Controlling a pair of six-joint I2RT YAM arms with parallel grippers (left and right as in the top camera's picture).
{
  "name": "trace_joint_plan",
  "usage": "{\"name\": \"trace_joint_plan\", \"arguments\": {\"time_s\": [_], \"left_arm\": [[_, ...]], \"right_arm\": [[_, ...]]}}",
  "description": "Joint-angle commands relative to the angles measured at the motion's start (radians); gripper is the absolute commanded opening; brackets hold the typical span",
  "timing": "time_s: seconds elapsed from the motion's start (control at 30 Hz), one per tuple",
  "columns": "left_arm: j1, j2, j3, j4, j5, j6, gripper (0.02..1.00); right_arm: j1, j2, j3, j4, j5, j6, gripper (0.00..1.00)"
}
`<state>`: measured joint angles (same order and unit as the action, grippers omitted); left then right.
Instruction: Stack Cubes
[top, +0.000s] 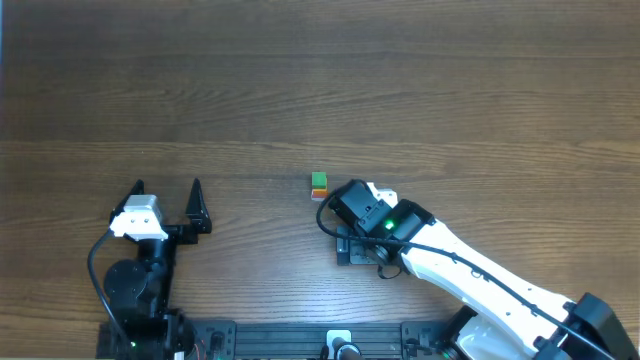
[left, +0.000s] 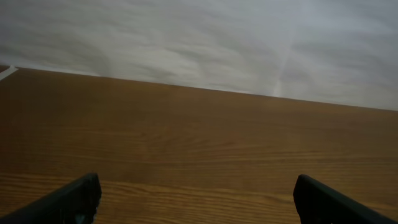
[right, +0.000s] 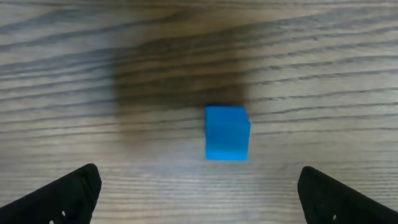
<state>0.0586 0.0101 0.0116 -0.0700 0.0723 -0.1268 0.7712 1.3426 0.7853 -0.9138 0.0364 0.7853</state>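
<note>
Hovering over the blue cube (right: 227, 133), right gripper (right: 199, 186) gapes wide, empty. Green cube (top: 319, 179) atop orange cube (top: 318, 193) sits near the blue cube. Left gripper (top: 167, 186), well apart from it, also spread, empty.

Left arm (top: 135, 285): was folded close over its base at the left. Left gripper (top: 167, 195) pointed away from the base, roughly level; its two fingers (left: 74, 199) stood wide apart.

Right arm (top: 480, 275): was stretched from its base at the lower right, slanting toward the middle. Right gripper (top: 370, 247) was turned straight downward, wrist above it; its fingers (right: 74, 193) were spread wide, with nothing between them.
</note>
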Motion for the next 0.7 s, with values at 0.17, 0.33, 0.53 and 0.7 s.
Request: {"name": "trace_joint_plan", "arguments": {"time_s": [0.17,0.33,0.53,0.7], "left_arm": [[0.005,-0.007,-0.006,0.0,0.006,0.015,0.998],[0.005,-0.007,-0.006,0.0,0.006,0.015,1.0],[0.005,-0.007,-0.006,0.0,0.006,0.015,1.0],[0.005,-0.007,-0.006,0.0,0.006,0.015,1.0]], "right_arm": [[-0.045,-0.007,-0.129,0.114,-0.01,-0.016,0.991],[-0.045,-0.005,-0.146,0.148,-0.017,-0.024,0.993],[-0.045,0.049,-0.146,0.182,-0.015,-0.025,0.991],[-0.045,0.092,-0.146,0.211,0.007,-0.025,0.993]]}}
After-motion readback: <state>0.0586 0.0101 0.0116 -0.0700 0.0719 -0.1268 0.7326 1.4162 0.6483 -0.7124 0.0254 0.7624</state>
